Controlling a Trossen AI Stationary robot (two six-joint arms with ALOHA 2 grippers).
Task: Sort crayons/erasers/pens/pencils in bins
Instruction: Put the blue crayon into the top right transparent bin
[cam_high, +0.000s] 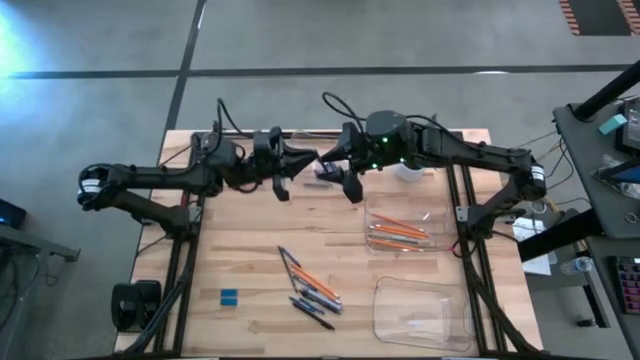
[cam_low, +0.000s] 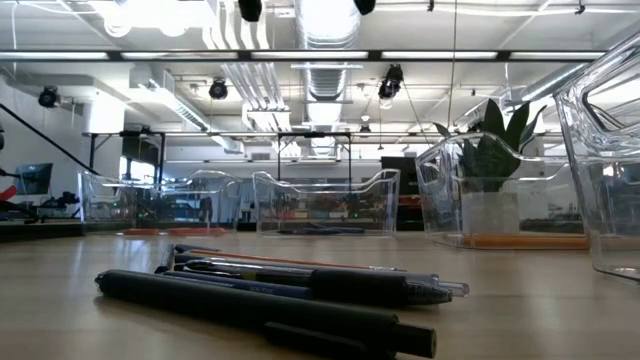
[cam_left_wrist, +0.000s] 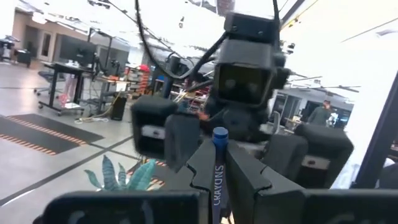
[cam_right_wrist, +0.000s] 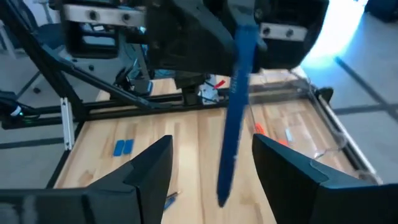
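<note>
Above the upper middle of the table (cam_high: 250, 235), the left gripper (cam_high: 305, 160) is clamped on one blue crayon (cam_left_wrist: 218, 168), held toward the right gripper (cam_high: 345, 178), whose fingers are half open around it and not yet gripping. One bin (cam_high: 402, 228) at centre right holds about three orange pencils (cam_high: 398, 231); a second bin (cam_high: 422, 312) sits at lower right. Two blue erasers lie lower left. Near bottom centre, a small heap of pens (cam_high: 312, 308), too tangled to count.

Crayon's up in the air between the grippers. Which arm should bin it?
Right, probably. The left gripper holds the crayon, but the right gripper is half open around it, and two bins sit on its side.
</note>
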